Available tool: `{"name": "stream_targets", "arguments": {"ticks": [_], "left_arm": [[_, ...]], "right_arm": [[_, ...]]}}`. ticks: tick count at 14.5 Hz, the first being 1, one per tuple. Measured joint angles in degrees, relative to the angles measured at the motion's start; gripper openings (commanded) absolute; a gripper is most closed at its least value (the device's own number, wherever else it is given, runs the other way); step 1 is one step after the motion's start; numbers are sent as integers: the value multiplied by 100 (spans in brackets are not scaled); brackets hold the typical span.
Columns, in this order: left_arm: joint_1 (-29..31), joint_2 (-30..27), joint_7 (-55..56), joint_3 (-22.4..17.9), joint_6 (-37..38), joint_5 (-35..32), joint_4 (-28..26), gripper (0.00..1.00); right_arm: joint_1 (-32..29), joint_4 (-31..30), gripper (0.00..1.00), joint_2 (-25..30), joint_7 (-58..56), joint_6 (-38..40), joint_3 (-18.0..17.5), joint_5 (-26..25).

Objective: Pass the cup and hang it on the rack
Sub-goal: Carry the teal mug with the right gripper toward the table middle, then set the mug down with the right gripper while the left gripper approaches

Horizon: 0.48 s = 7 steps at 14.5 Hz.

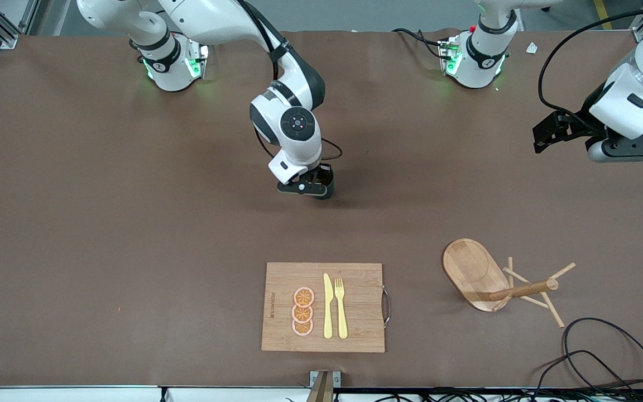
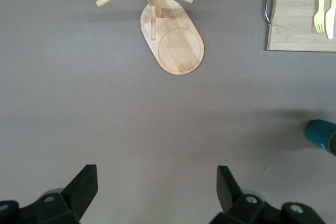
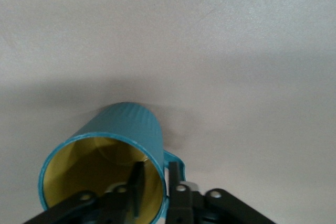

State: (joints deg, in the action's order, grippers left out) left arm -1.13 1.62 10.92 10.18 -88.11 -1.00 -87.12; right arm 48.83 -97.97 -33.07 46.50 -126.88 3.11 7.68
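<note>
Now the right gripper (image 3: 155, 192) pinches the empty cup's (image 3: 113, 150) rim on the worktop (image 1: 132, 223), while the left gripper (image 2: 157, 187) waits wide open.

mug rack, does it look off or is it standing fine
It looks fine. The mug rack stands upright on its oval base, toward the left arm's end of the table beside the cutting board. Its post and pegs only seem slanted because the front camera looks down from above.

Even overhead light, soft shadows under arms; right wrist view blurred.
</note>
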Motion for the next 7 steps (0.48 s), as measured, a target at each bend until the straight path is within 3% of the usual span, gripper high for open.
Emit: {"name": "stream_targets", "arguments": {"ticks": [4,7], "left_arm": [[-457,30,181,273,3,-1079,5,100],[-772,35,302,376,53,-1264,5,100]], "right_arm": [[-13,45,100,0,-4,6,28,0],[-77,221,100,33,-66,256,48,0]]}}
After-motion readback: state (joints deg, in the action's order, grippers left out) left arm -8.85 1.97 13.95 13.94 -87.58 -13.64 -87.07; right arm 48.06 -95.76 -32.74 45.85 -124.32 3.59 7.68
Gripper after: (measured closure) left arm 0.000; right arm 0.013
